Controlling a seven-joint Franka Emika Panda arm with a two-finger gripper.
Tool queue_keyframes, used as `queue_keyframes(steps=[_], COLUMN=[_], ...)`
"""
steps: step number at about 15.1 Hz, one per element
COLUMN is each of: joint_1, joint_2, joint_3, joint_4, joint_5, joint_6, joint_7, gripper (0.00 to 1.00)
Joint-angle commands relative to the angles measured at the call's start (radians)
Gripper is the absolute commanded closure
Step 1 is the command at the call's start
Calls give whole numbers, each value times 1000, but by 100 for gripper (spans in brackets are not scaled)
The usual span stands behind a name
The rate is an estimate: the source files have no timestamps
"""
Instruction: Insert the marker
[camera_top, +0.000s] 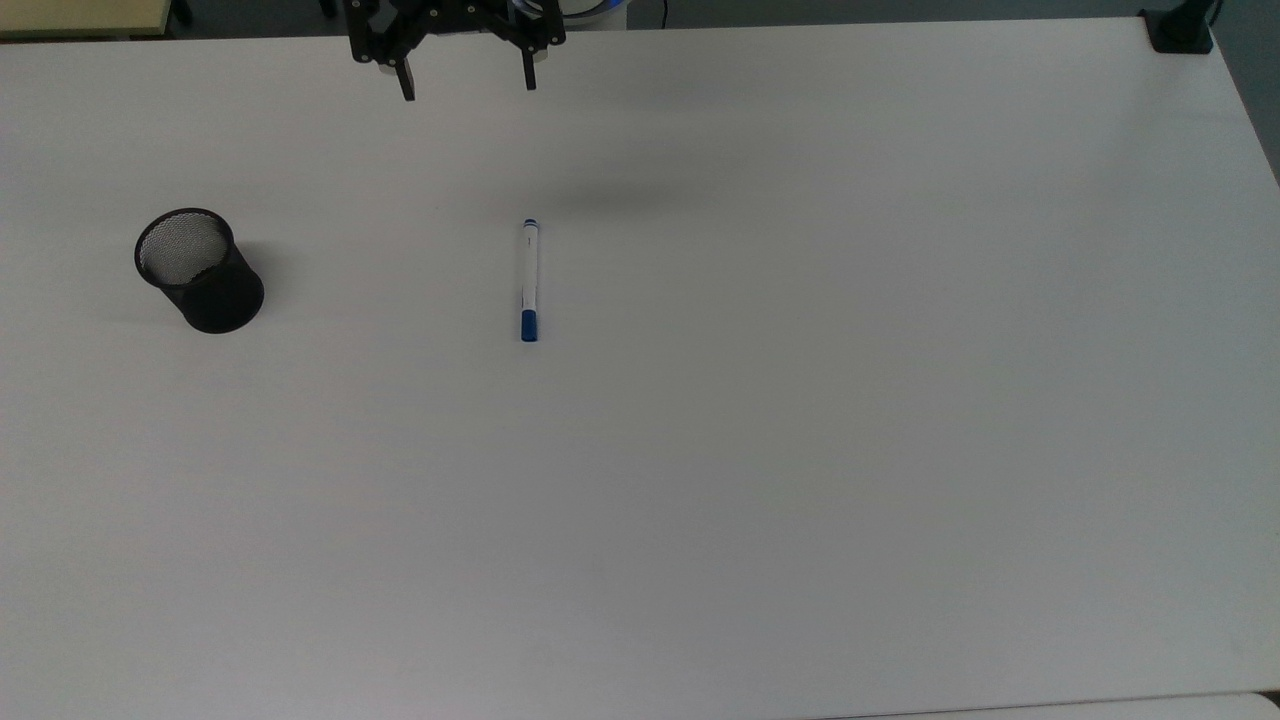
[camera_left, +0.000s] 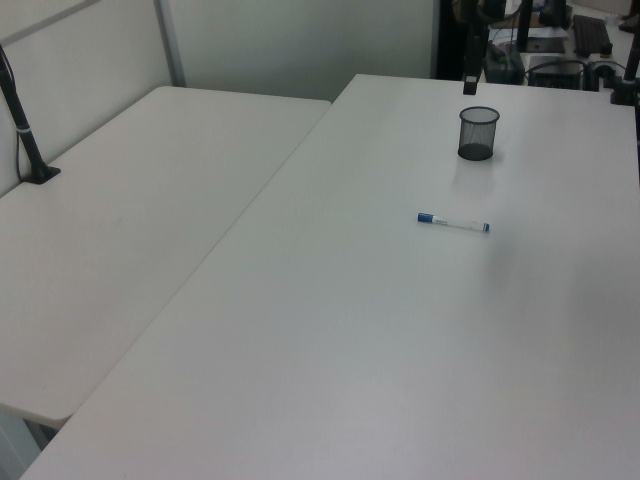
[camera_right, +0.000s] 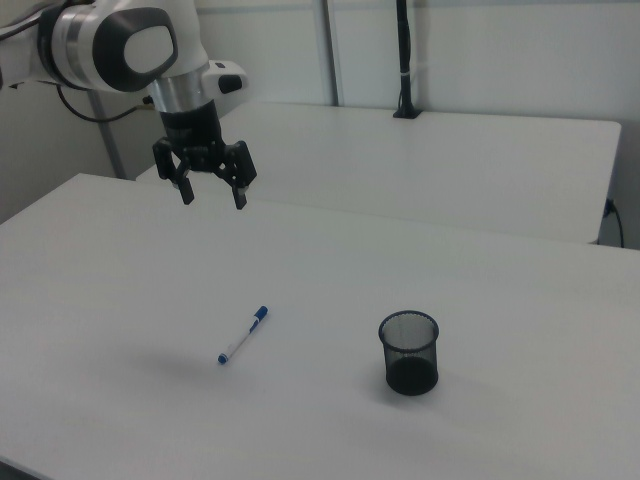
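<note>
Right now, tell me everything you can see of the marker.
The marker is slim, with a white barrel, a blue cap at one end and a small blue band at the other. It lies flat on the white table, untouched. In the top view its cap points to the bottom edge, and the black mesh cup stands apart, toward the top view's left.

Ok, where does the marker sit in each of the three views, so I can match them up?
Top view: the marker lies upright in the frame, left of centre, blue cap at the bottom.
Left view: right of centre, cap on the left view's left.
Right view: lower left, slanted.
Shared landmark: the black mesh cup.
</note>
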Motion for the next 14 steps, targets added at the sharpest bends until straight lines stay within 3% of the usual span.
queue_keyframes(steps=[1, 6, 10, 14], joint_1=[-3, 0, 3, 6], joint_2=[6, 38, 143, 215], joint_3=[28, 31, 31, 31], joint_4=[-37, -180, -183, -217], joint_5=[-18, -33, -42, -42], joint_6=[17, 254, 351, 483], joint_7=[-27, 59, 72, 179], gripper=[0, 0, 0, 2])
